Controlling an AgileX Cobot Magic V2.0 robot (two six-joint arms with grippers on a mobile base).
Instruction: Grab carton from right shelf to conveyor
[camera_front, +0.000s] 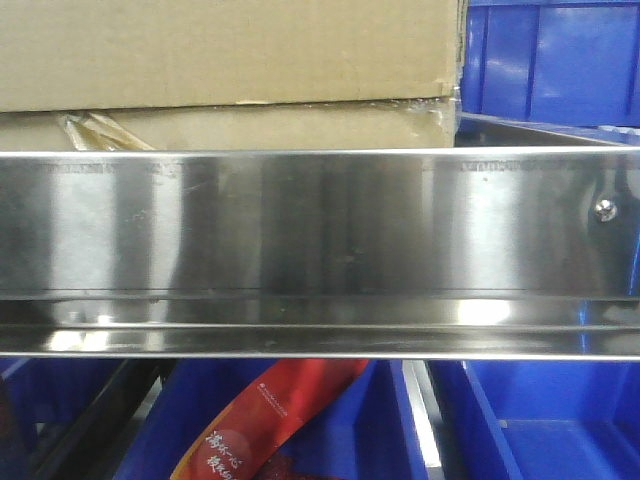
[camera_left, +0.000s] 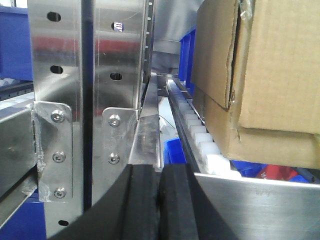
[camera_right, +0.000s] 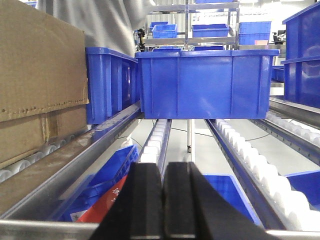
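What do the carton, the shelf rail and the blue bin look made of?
Carton: brown cardboard, matte, with creased, frayed edges. Rail: likely stainless steel, brushed, showing mirror-like glare. Bin: apparently moulded plastic, glossy blue, ribbed walls.

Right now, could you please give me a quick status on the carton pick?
Left pincer shut, empty; right pincer same. Carton on shelf rollers, ungrasped. Steel rail across the front.

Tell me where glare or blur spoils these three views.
Front view: bright glare patches on the steel rail. Left wrist view: the left gripper, near the lens, looks soft; the steel post shines. Right wrist view: the background is washed out; the right gripper is dark.
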